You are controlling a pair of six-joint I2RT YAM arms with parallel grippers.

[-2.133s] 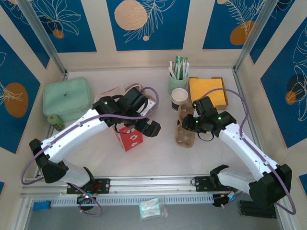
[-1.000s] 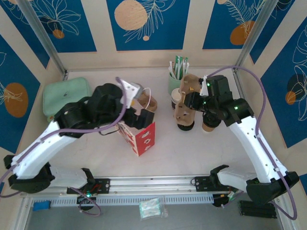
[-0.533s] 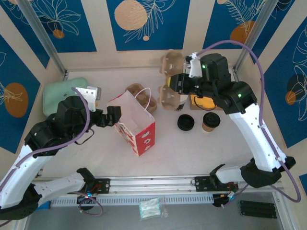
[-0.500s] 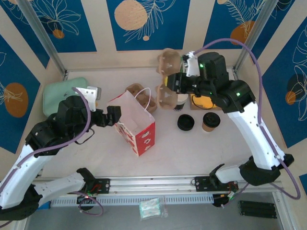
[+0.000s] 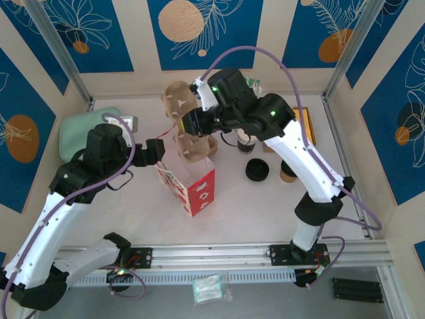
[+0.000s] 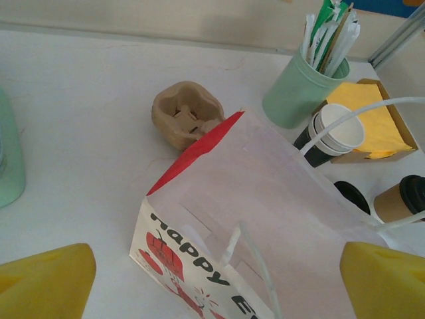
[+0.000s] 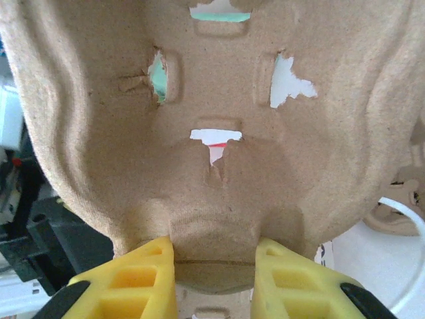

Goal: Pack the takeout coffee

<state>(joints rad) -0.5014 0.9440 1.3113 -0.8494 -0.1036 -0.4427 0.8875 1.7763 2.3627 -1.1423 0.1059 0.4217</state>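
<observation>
The takeout coffee, a brownish paper cup with a black lid, stands on the table at the right, partly behind my right arm; it is also at the right edge of the left wrist view as the coffee cup. The red-and-white bag stands open mid-table. My right gripper is shut on a brown pulp cup carrier, held above the bag's mouth; the carrier sits clamped between my yellow fingers. My left gripper is open at the bag's left rim, and the bag lies beyond its fingers.
A loose black lid lies beside the coffee. A lidless white cup, a green straw holder and yellow napkins stand at the back right. Another pulp carrier sits behind the bag. A green pouch lies far left.
My right arm has swung the pulp carrier leftward from the back right to above the bag. My left gripper has shifted to the left.
</observation>
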